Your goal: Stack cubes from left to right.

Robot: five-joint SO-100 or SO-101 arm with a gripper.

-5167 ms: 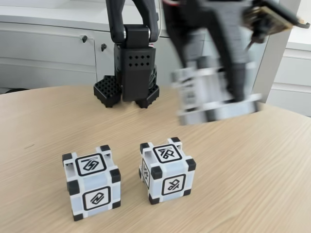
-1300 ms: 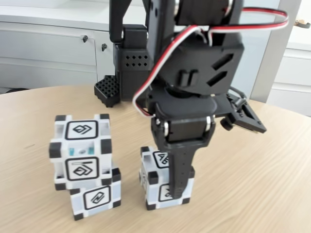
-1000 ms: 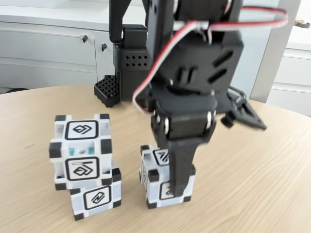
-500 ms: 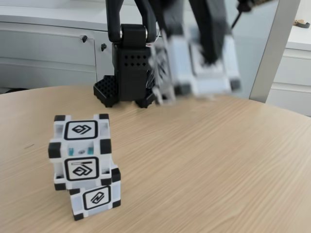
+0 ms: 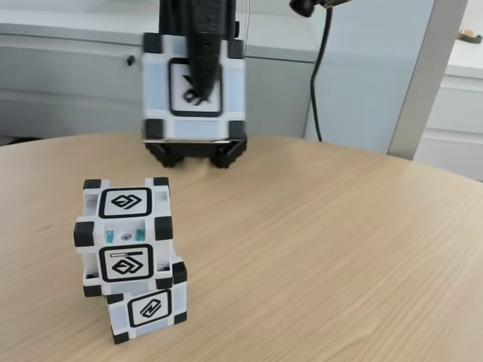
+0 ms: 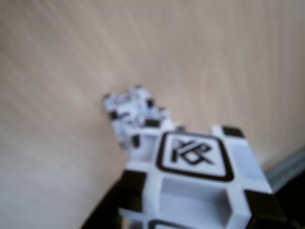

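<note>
Clamped on a cube, the gripper [image 5: 198, 83] is hanging in the upper middle of the fixed view, one dark finger [image 5: 202, 53] running down the carried cube [image 5: 195, 84] across its glyph face, well above the wooden table [image 5: 339, 249]. At the lower left, two more cubes are sitting as a stack: the upper cube [image 5: 124, 235] is resting on the lower cube [image 5: 147, 305], shifted a little to the left so it overhangs. In the wrist view, the held cube [image 6: 190, 181] is filling the lower right, fairly sharp, while the stack [image 6: 131, 114] is showing small and blurred near the centre. These cubes look like rigid, light, smooth plastic; pinching two opposite flat faces between the corner blocks seems the safest hold.
</note>
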